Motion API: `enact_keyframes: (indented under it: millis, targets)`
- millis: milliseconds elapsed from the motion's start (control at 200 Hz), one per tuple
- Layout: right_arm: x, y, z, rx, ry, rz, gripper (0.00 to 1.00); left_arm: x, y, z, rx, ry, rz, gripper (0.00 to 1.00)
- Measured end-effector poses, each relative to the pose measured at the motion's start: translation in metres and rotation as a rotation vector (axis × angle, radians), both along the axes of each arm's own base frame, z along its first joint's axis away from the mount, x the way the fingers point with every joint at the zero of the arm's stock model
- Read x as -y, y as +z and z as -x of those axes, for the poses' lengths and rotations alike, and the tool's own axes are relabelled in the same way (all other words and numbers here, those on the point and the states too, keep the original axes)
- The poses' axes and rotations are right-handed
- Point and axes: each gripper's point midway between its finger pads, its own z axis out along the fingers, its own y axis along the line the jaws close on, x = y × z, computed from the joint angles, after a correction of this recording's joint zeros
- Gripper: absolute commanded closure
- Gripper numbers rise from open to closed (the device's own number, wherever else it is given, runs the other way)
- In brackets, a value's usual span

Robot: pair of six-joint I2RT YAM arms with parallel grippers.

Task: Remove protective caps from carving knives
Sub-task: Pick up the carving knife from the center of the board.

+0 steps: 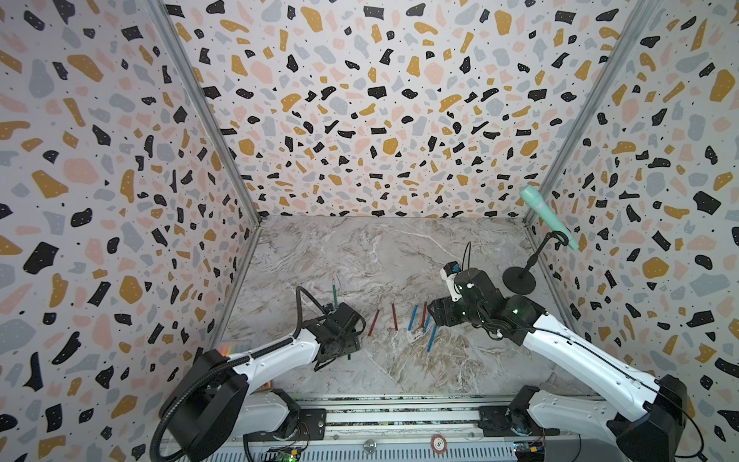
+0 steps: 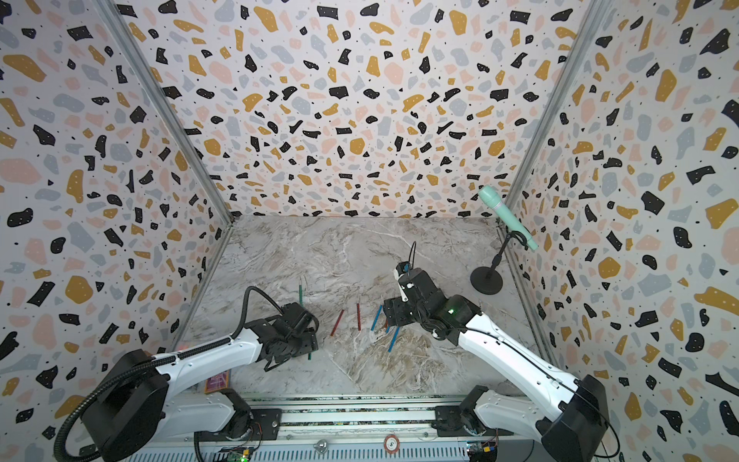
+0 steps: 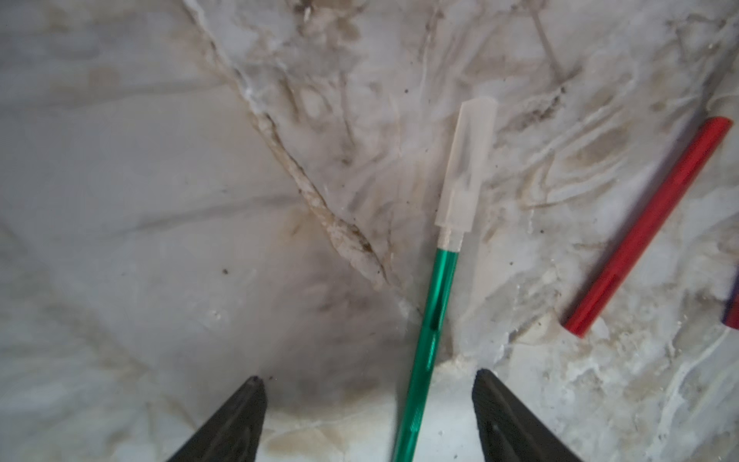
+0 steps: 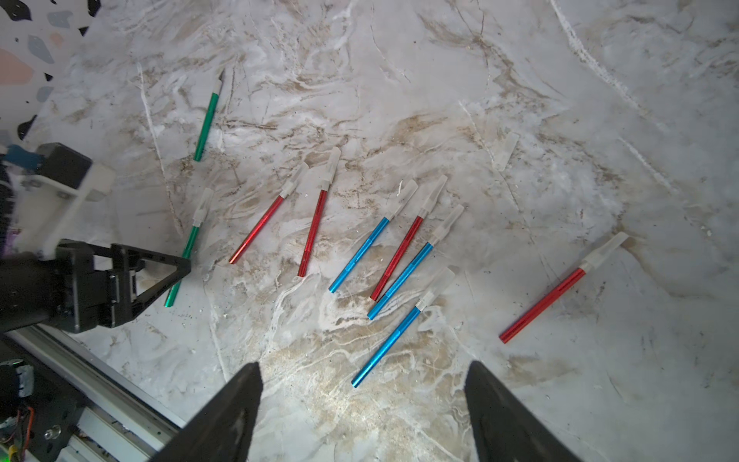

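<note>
The marble bench [image 1: 360, 248] carries everything, with the left arm [image 1: 276, 352] reaching in from about seven o'clock and the right arm [image 1: 580, 352] from about four. The left hand [image 3: 368, 380] hangs low with its fingers spread, released and gripping nothing. The right hand [image 4: 363, 365] is likewise spread and empty above the middle of the bench. The carving knives [image 4: 396, 258] lie in a loose row from nine to three, nearly all slanting the same way, most with a pale cap on. The one that matters, to my eye, is the green knife [image 3: 434, 304]. It lies flat on the bench between the left hand's fingers, nearer one finger than the other, touching neither as far as I can tell. Its long axis runs roughly six to twelve, the way the hand points, so closing would pinch across the shaft. Its clear cap [image 3: 468, 168] sits at the twelve o'clock end, beyond the fingertips. The left hand is plainly nearer; the right, off at three o'clock, would have to come across.
</note>
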Motion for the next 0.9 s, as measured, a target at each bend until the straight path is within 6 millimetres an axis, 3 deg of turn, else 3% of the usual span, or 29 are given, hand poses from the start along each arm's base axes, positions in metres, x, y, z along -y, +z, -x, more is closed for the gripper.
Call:
enact_keyframes:
  millis: [290, 576, 751, 901]
  targets:
    - [-0.002, 0.009, 0.014, 0.026, 0.011, -0.022, 0.19, 0.002, -0.007, -0.006, -0.088, -0.017, -0.093, 0.34]
    - [-0.004, 0.021, 0.027, 0.04, 0.025, -0.039, 0.19, 0.021, -0.009, -0.015, -0.138, -0.122, -0.1, 0.55]
    - [-0.008, 0.03, 0.032, 0.055, 0.033, -0.052, 0.19, 0.02, -0.015, -0.012, -0.153, -0.167, -0.112, 0.59]
    - [-0.007, 0.031, 0.036, 0.052, 0.031, -0.053, 0.19, 0.017, -0.017, -0.009, -0.134, -0.19, -0.12, 0.71]
